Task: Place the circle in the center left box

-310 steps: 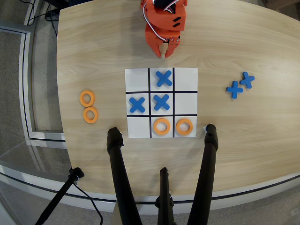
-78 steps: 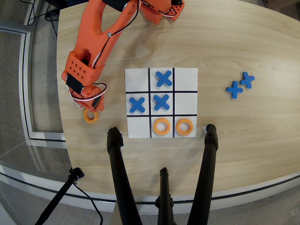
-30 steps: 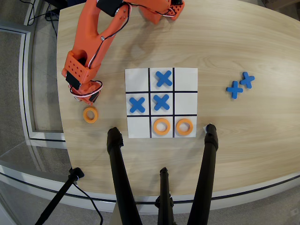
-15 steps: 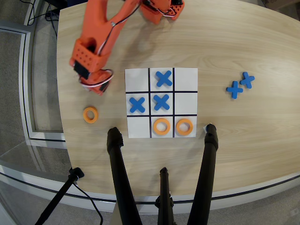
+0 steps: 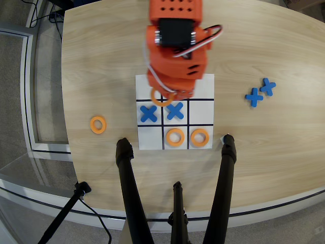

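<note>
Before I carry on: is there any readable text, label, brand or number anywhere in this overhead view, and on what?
None: no printed word, brand or number can be read in the overhead view.
The grid sheet bears only black lines.
The blue crosses and orange rings are game pieces, not lettering.
The arm's orange housing shows holes and wires, no legible label.

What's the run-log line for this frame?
phase: carry | jaws: shut on circle, over the grid | center left box: blue cross | grid rings: two, bottom row | spare ring: on table, picture-left
</note>
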